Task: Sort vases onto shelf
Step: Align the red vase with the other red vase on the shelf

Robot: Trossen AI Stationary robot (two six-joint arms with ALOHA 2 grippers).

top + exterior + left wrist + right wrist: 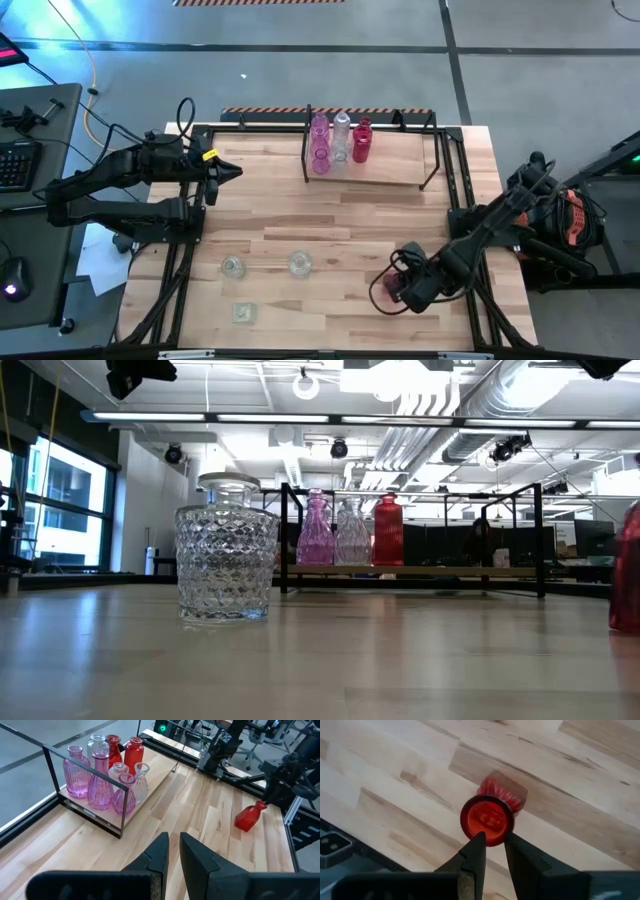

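The shelf (400,160) is standing top centre of the high view, carrying pink, clear and red vases (340,138). Lower right, the right gripper (400,290) is pinching a red vase (385,290). Left gripper (228,172), upper left, is hovering nearly closed, empty.

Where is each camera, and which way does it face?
High: overhead, facing down; both arms show.
Low: tabletop level, facing the black-framed wooden shelf; barely any arm.
Left wrist: toward shelf; left jaws.
Right wrist: down at red ribbed glass vase; right jaws.
Shared: left wrist and high also show that vase.
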